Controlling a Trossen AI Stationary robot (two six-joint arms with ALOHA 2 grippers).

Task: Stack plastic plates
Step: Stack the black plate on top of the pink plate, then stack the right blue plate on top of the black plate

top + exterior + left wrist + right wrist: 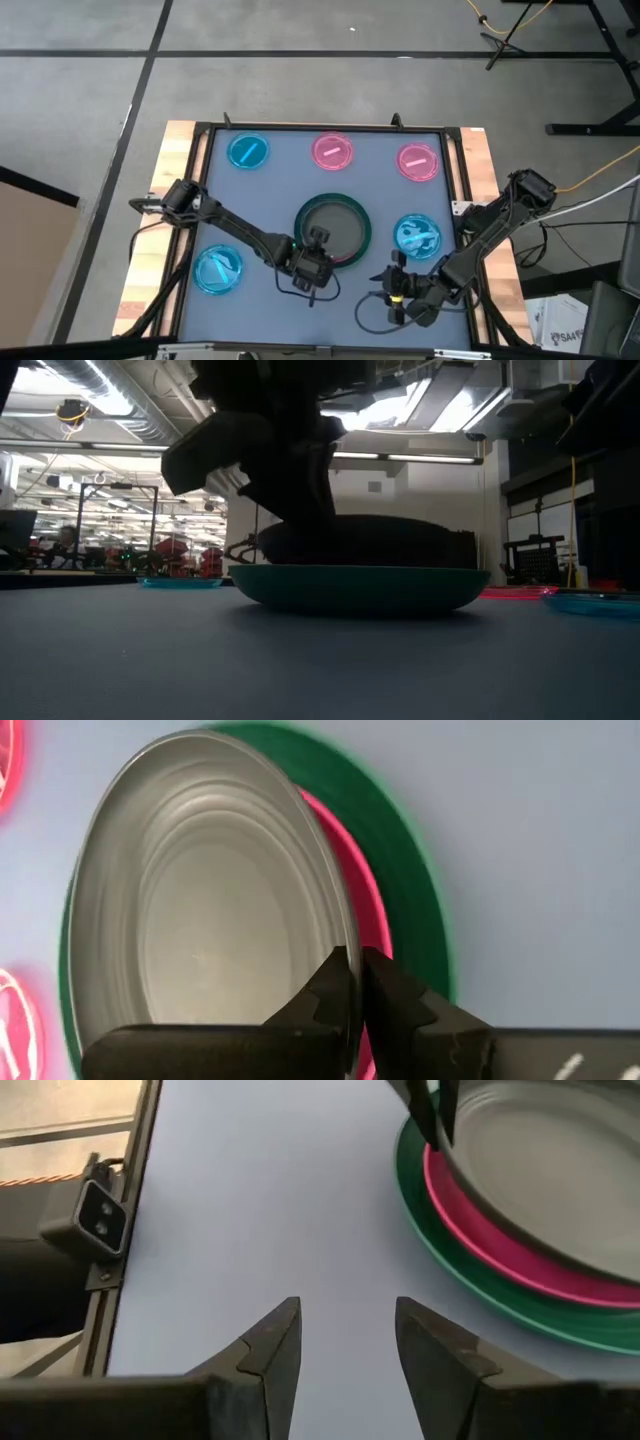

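Grey plate [200, 910] is what I see clamped by its rim in the left gripper [355, 985], fingers together on it, held tilted over the hot pink plate [355, 870], which sits in the dark green plate [362, 240] at the table's [270, 190] centre. The right gripper [345, 1345] waits near the front edge, fingers apart on nothing. 5 small plates lie around (3 along the far edge): 1 blue plate [219, 270] sits front-left.

Two dark, slender jointed arms, black cables looped near wrists. Left end effector [355, 995]: black fingers, toothed inner edges. Right end effector [348, 1355]: dark tapered fingers, ridged inner faces.
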